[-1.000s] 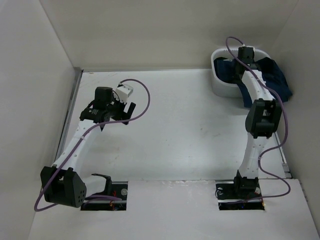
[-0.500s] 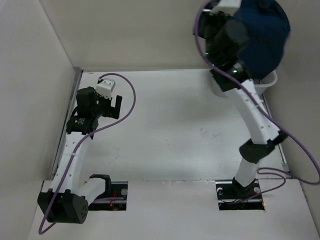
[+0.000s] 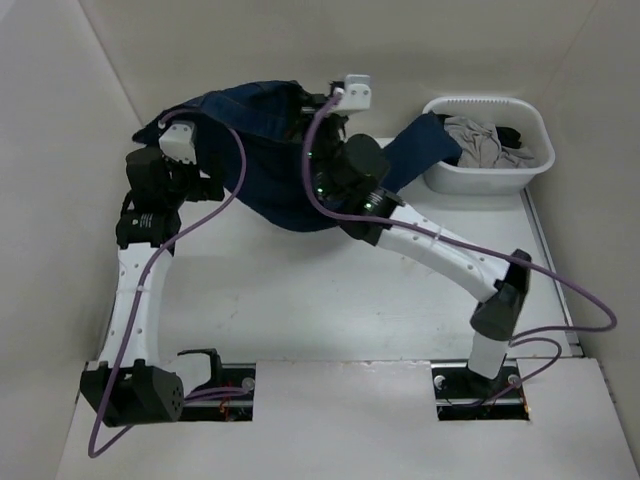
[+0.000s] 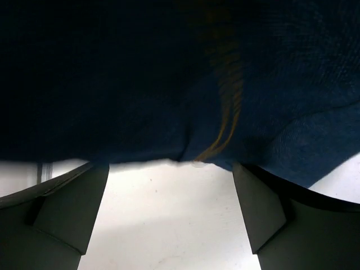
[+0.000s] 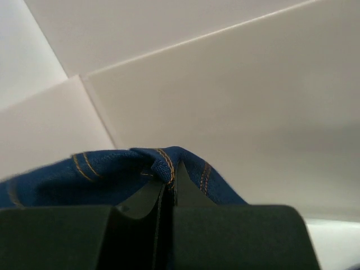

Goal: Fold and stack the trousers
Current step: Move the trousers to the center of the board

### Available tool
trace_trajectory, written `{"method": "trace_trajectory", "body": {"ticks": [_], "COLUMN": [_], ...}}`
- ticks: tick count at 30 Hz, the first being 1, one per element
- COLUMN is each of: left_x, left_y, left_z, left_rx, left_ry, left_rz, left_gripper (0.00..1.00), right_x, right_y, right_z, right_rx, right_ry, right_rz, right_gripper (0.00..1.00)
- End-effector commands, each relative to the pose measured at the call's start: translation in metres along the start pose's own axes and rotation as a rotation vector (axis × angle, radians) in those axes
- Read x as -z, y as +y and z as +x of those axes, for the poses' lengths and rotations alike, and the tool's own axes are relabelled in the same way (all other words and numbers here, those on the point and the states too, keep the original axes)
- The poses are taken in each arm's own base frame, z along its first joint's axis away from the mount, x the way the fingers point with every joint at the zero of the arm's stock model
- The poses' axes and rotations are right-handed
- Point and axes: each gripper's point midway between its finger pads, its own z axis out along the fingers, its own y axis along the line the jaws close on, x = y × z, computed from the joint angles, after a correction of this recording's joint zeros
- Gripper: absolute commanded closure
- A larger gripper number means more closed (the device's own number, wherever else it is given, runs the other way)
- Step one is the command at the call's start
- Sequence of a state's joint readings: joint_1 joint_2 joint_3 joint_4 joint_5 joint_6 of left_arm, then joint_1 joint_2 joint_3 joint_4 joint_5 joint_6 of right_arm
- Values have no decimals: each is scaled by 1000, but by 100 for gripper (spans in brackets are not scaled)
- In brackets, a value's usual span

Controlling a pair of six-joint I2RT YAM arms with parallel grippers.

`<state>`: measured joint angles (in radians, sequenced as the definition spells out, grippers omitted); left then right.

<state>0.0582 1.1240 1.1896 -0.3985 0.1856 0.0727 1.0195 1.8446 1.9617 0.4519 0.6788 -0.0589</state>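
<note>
While right arm (image 3: 440, 245) reaches left, right gripper (image 5: 167, 185) pinching trousers (image 3: 262, 150), left gripper (image 4: 169, 194) agape.

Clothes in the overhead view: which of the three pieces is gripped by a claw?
The dark blue jeans, pinched in the shut right claw and hanging above the table. The grey piece and the black piece lie in the white basket.

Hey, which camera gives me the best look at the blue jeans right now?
The top external view: it shows the jeans held up nearly whole, one leg trailing to the basket. The left wrist view shows only dark cloth with orange stitching; the right wrist view, just a pinched fold.
</note>
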Motion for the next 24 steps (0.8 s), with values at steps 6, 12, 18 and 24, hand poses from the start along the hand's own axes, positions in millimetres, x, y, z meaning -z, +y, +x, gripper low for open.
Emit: {"method": "trace_trajectory", "body": {"ticks": [6,12,18,24], "left_x": [-59,-85,-71,-48], "left_y": [13,-25,-34,-87], "left_z": [-36,2,27,92], "left_rx": [-64,-149,-244,-432], "left_ry": [-24,103,158,315], "left_rz": [-26,69,86,256], "left_gripper": [7,7,7,7], "right_x": [87,96,177,324], "right_y": [-55,-58,-264,-357], "right_z": [-11,57,105,119], "right_rx": [-482,-691,-670,-457], "right_ry": [151,417,370,511], "right_rz": [-70,-234,434,903], "right_gripper": [100,100,85,0]}}
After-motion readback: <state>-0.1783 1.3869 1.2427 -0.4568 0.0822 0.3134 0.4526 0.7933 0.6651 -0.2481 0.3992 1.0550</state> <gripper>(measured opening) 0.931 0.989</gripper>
